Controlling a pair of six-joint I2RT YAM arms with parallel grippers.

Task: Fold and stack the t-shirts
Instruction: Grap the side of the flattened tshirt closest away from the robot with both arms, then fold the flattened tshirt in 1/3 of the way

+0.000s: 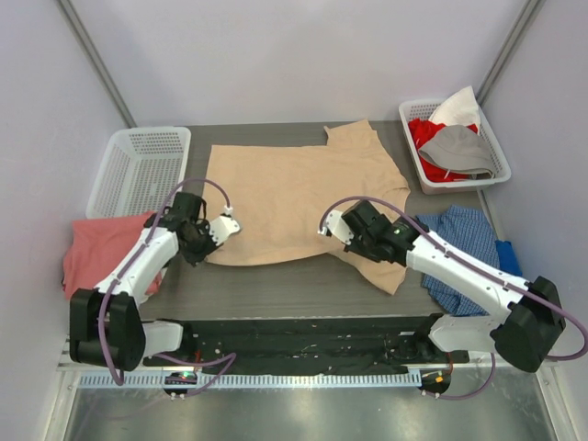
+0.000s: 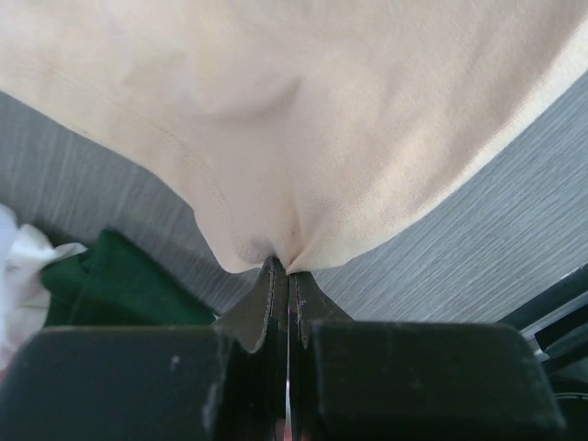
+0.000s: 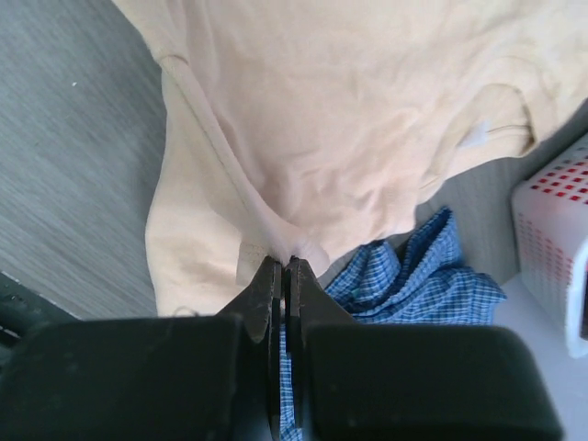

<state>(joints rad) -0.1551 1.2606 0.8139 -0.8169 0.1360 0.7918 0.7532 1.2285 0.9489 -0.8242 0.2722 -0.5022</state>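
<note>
A large tan t-shirt [image 1: 294, 193] lies spread across the middle of the table, collar toward the right. My left gripper [image 1: 230, 225] is shut on its near left hem corner; in the left wrist view the tan cloth [image 2: 303, 110] puckers into the tips of that gripper [image 2: 288, 262]. My right gripper [image 1: 328, 225] is shut on the shirt near the lower sleeve seam, and the fabric [image 3: 349, 119] bunches between its tips [image 3: 285, 262]. A salmon-pink t-shirt [image 1: 101, 248] lies folded at the table's left edge, under the left arm.
A blue plaid shirt [image 1: 459, 239] lies crumpled at the right, beneath the right arm [image 3: 413, 276]. An empty white basket [image 1: 142, 165] stands at back left. A second white basket [image 1: 455, 147] at back right holds red, grey and white clothes. Green cloth [image 2: 119, 289] shows near the left gripper.
</note>
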